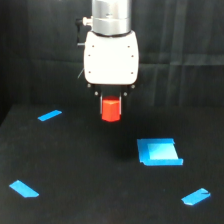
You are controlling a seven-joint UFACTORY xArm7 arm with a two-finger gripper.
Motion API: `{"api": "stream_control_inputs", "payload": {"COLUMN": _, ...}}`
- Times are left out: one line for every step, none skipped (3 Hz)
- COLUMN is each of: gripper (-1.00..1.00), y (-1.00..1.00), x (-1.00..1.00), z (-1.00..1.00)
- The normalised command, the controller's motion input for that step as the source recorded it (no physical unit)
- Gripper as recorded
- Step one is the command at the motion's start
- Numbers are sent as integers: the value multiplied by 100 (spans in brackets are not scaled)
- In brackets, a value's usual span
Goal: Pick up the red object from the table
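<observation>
**Red block held off the bench**

Red-orange and matte, the block [111, 109] sits clamped in the end effector [111, 100], whose short dark fingers close on its upper part from either side. Only the block's lower part shows below them; it hangs upright, narrower than the white body above. It looks raised clear of the bench [75, 165], with a faint dark shadow on the surface underneath and slightly toward the exterior view's right.

Above the fingers comes the white housing [111, 56], rounded at its corners and dotted with small dark screws, then a silver cylindrical wrist [111, 17] that runs out of the top of the view. A thin cable shows at the housing's side on the exterior view's left.

Out on the black bench, a flat blue square piece [159, 151] lies below and toward the exterior view's right of the block, well apart from it. Three blue tape strips mark the surface: one [49, 115] near the block's height on the exterior view's left, one [24, 189] at the lower left, and one [195, 197] at the lower right.
</observation>
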Motion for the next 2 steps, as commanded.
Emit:
{"api": "stream_control_inputs", "payload": {"gripper": -95, "y": 5, "x": 12, "z": -9}}
{"api": "stream_control_inputs", "payload": {"gripper": -99, "y": 10, "x": -11, "z": 7}}
